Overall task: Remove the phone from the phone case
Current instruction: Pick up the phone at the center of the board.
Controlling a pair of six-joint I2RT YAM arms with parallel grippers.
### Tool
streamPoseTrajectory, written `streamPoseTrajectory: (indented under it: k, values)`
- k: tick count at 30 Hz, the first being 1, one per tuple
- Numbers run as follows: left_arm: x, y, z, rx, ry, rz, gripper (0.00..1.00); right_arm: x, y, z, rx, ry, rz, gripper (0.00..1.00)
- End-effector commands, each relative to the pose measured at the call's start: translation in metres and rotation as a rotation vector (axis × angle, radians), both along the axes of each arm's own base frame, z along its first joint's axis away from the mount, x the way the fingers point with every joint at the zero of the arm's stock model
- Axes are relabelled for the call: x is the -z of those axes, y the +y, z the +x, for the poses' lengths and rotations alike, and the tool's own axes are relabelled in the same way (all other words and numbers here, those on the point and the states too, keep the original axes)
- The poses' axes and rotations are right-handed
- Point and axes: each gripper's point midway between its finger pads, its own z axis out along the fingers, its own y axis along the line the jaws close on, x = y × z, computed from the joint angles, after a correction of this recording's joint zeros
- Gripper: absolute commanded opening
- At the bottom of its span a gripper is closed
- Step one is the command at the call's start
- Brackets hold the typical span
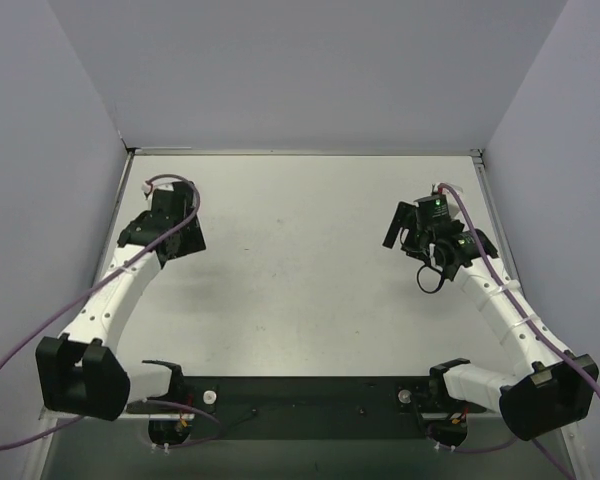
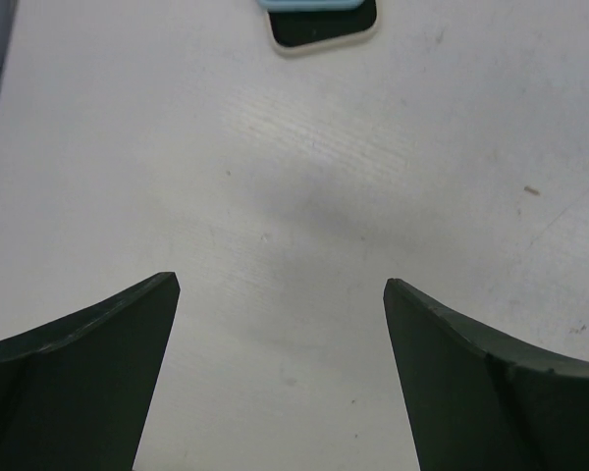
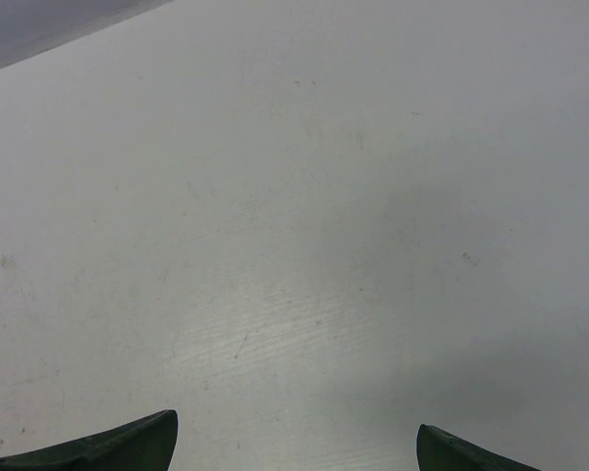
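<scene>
Here we go: the left end effector [image 2: 282, 283] hung low over the pale grey worktop [image 2: 452, 196], dark fingers spread wide, gripping nothing. Just ahead, cut by the top edge of the left wrist view, the black-screened phone [image 2: 324, 29] lay flat inside its cream-rimmed phone case [image 2: 309, 49]. A light blue piece [image 2: 309, 4] overlapped it, perhaps more of the case; the cropped view couldn't settle that. The left was lined up facing the phone, placed to close in. Across the worktop, the right end effector [image 3: 296, 424] hovered equally wide and empty, well apart, over bare worktop.
</scene>
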Motion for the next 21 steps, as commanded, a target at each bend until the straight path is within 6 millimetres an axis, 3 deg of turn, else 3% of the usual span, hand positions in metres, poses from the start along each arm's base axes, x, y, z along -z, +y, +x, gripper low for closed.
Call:
streamPoseTrajectory:
  k: [1,3,4,5,7,8,11,12,13,15,16,21]
  values:
    - [-0.019,0.012,0.048,0.044,0.026,0.047,0.97,0.003,0.012,0.000,-0.054,0.004,0.026,1.00]
    - [-0.016,0.013,0.061,0.040,0.040,0.027,0.97,0.005,0.015,0.000,-0.062,0.008,0.029,1.00]
    - [-0.004,0.013,0.067,0.032,0.081,0.015,0.97,0.006,0.015,0.000,-0.060,0.009,0.030,1.00]
    - [-0.014,0.014,0.080,0.025,0.056,-0.003,0.97,0.007,0.016,-0.001,-0.064,0.012,0.028,1.00]
    - [-0.001,0.017,0.094,0.013,0.094,-0.022,0.98,0.006,0.017,-0.001,-0.067,0.010,0.032,1.00]
    - [-0.010,0.019,0.106,0.012,0.070,-0.019,0.97,0.007,0.018,-0.002,-0.074,0.013,0.034,1.00]
    - [0.005,0.024,0.123,0.036,0.126,0.013,0.97,0.007,0.020,-0.003,-0.080,0.011,0.033,1.00]
    - [-0.002,0.026,0.134,0.047,0.112,0.023,0.97,0.007,0.020,-0.003,-0.079,0.015,0.035,1.00]
    - [0.011,0.032,0.138,0.044,0.153,0.029,0.97,0.008,0.022,-0.002,-0.085,0.020,0.041,1.00]
    - [0.009,0.036,0.153,0.052,0.146,0.041,0.97,0.007,0.029,-0.002,-0.103,0.027,0.069,1.00]
    - [0.021,0.037,0.157,0.057,0.174,0.046,0.97,0.007,0.032,-0.003,-0.107,0.031,0.080,1.00]
    - [0.034,0.039,0.185,0.071,0.178,0.017,0.97,0.012,0.037,-0.004,-0.111,0.050,0.091,1.00]
